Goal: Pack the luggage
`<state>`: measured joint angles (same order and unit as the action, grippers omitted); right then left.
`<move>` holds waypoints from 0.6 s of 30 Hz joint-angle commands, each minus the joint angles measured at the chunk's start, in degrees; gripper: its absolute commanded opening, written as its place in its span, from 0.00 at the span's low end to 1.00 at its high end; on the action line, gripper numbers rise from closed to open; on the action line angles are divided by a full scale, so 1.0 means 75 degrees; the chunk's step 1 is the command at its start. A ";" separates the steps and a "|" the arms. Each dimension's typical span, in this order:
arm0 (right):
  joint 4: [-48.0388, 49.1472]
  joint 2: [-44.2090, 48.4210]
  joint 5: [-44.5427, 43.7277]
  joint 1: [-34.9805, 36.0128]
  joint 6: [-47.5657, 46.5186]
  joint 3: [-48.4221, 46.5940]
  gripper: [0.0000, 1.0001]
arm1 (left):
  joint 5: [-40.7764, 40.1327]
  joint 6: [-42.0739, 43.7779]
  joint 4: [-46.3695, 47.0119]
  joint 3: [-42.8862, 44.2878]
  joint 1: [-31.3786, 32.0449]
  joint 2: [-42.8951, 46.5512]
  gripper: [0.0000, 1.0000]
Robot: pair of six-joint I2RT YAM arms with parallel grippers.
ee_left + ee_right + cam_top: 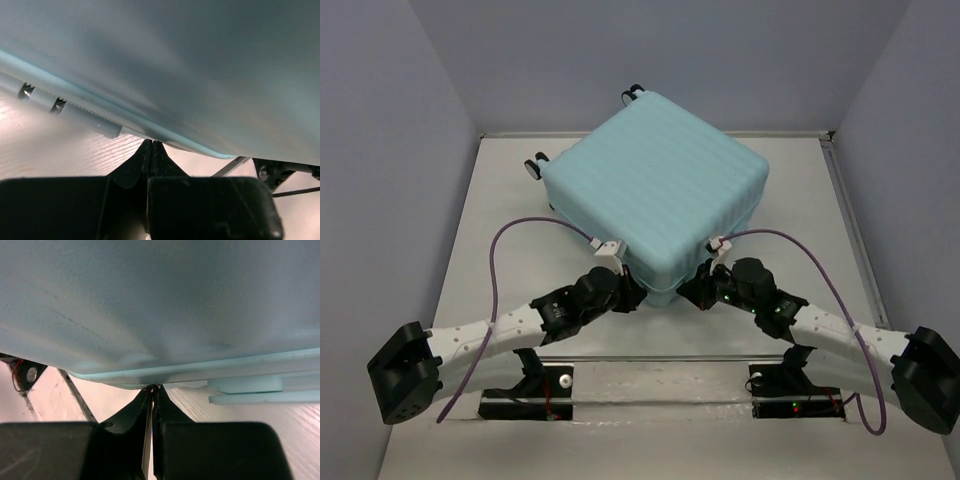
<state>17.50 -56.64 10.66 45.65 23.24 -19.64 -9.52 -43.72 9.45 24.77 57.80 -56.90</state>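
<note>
The luggage (660,190) is a pale aqua ribbed hard-shell suitcase. It lies closed and flat on the white table (500,210), one corner pointing at me. My left gripper (638,292) is at the left of that near corner, low at the seam. In the left wrist view its fingers are closed together (151,143), with the tips touching the shell's lower rim (200,75). My right gripper (696,290) is at the right of the corner. In the right wrist view (154,388) it is shut, with its tips just under the shell's lower rim.
Caster wheels stick out at the suitcase's left corner (535,167) and far corner (632,95). Pale blue handle bars run along its sides (90,121) (250,385). Grey walls enclose the table on three sides. Purple cables loop from both arms.
</note>
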 commanded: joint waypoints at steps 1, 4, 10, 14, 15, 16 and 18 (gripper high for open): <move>0.0107 0.0286 -0.0750 0.0766 0.0181 -0.0030 0.07 | -0.0160 0.0451 0.1025 0.0856 0.0145 -0.0275 0.06; -0.0679 0.0649 -0.1266 0.1470 0.0532 0.0028 0.07 | -0.0289 0.0463 0.1141 0.1126 0.0157 -0.0637 0.06; -0.1442 0.0534 -0.3746 0.4538 0.1681 -0.0204 0.07 | -0.0383 0.0357 0.1774 0.1641 0.0226 -0.1552 0.06; -0.1922 -0.0531 -0.5472 0.6064 0.1975 -0.1340 0.07 | -0.0547 0.0381 0.1892 0.2424 0.0391 -0.2126 0.06; -0.2027 -0.0916 -0.5742 0.6136 0.2056 -0.1563 0.07 | -0.0547 0.0439 0.1904 0.2566 0.0414 -0.2325 0.06; -0.2005 -0.1048 -0.6012 0.6136 0.2150 -0.1716 0.07 | -0.0536 0.0474 0.1904 0.2695 0.0438 -0.2420 0.06; -0.1479 -0.1224 -0.7077 0.6136 0.2127 -0.1905 0.07 | -0.0582 0.0556 0.1845 0.2907 0.0473 -0.2526 0.06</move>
<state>2.22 -62.50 -46.28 83.31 33.43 -28.23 -14.87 -42.24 9.54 37.69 62.22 -71.61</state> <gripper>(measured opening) 0.077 0.069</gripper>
